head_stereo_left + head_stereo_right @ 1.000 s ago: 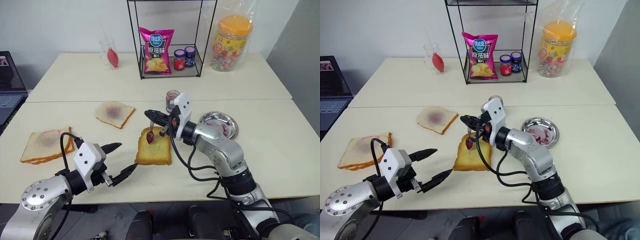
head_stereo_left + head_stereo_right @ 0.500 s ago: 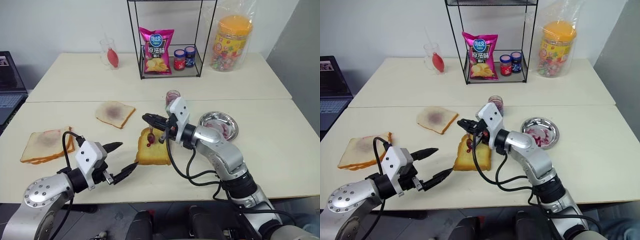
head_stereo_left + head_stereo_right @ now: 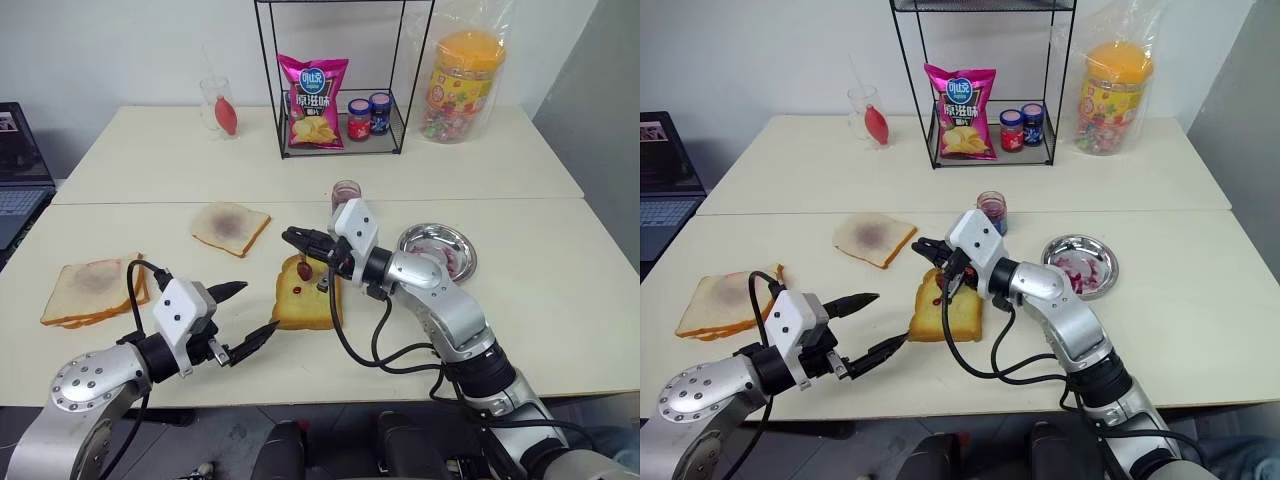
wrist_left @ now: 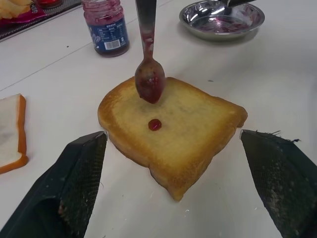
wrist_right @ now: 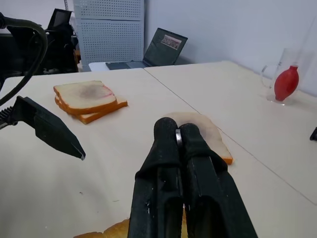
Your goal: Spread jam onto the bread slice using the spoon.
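Left gripper (image 3: 236, 312) hangs low at the near left of the surface (image 3: 560, 300), fingers spread wide, holding nothing, pointing toward the bread slice (image 3: 307, 294) but short of its near corner. Further left lie pale stacked slices (image 3: 88, 290); behind them, a thin stained slice (image 3: 230, 226). Bread slice sits flat at centre of the surface, thick, toasted golden; one small drop of jam (image 4: 155, 124) on its top, otherwise bare. Judged light and crumbly: a hard scrape could tear the crust or skid the slice, so steadying at an edge or corner looks sensible. Spoon (image 4: 148, 69) hangs nearly upright above the far part of the slice, bowl down and coated in jam, tip close to the toast; whether it touches, cannot tell. Right gripper (image 3: 300, 242) reaches in from the right, fingers pressed together, pinching the spoon's handle high up. Spoon judged stiff, slim and slick where jam smears it; a grip on the clean upper handle suits. Jam jar (image 3: 345, 195) stands just behind the slice, steel dish (image 3: 438, 249) right of that, wire rack (image 3: 342, 80) at the back.
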You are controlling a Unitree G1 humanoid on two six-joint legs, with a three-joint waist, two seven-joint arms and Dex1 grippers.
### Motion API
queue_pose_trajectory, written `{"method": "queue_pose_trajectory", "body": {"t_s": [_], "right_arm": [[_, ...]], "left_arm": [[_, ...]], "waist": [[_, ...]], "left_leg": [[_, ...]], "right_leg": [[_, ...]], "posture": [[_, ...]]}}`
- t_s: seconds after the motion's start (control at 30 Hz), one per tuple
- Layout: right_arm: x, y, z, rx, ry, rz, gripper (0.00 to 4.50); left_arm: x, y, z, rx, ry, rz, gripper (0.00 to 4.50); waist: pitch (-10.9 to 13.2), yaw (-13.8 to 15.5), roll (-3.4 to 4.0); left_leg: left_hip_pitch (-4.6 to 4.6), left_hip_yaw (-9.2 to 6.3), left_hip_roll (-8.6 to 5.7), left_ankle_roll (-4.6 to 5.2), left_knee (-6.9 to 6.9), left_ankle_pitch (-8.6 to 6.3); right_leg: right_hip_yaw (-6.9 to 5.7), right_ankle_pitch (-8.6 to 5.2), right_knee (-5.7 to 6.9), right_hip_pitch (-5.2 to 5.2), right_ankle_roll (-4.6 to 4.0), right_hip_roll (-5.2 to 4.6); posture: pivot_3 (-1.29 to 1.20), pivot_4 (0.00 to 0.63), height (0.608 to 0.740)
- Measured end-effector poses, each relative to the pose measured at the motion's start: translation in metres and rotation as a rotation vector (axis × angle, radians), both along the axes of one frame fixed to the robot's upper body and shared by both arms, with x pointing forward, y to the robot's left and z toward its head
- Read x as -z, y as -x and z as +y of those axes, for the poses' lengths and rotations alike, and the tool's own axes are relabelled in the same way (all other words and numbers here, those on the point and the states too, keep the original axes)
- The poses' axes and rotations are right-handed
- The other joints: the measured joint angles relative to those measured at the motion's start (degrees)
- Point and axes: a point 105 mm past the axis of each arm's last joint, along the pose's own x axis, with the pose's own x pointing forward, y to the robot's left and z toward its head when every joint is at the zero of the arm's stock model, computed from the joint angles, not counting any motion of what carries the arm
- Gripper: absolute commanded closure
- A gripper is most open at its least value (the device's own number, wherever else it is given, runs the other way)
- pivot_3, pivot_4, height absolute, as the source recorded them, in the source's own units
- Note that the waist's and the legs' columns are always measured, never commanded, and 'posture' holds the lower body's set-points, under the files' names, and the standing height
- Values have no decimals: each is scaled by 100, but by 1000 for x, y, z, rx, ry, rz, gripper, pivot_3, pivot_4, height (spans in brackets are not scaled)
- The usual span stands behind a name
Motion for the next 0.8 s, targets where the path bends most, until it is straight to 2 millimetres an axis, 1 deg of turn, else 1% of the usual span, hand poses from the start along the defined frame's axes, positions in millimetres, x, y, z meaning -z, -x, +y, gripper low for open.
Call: {"method": "queue_pose_trajectory", "body": {"t_s": [0.23, 0.6, 0.7, 0.8], "right_arm": [[12, -4, -4, 15, 31, 17, 4485], [14, -3, -5, 16, 40, -6, 4485], [11, -5, -6, 23, 33, 5, 4485], [-5, -8, -11, 38, -3, 1, 4485]], "left_arm": [[1, -1, -1, 1, 4, 3, 0], [2, -2, -3, 6, 9, 7, 0], [3, -2, -3, 9, 10, 11, 0], [3, -2, -4, 10, 10, 11, 0]], "waist": [[0, 1, 0], [0, 0, 0], [0, 1, -1], [0, 2, -1]], "left_leg": [[0, 0, 0, 0, 0, 0], [0, 0, 0, 0, 0, 0], [0, 0, 0, 0, 0, 0], [0, -2, 0, 0, 1, 0]], "right_leg": [[0, 0, 0, 0, 0, 0], [0, 0, 0, 1, 0, 0], [1, 1, 0, 1, 1, 0], [0, 1, 1, 1, 1, 0]], "posture": [[0, 150, 740], [0, 150, 740], [0, 150, 740], [0, 150, 740]]}}
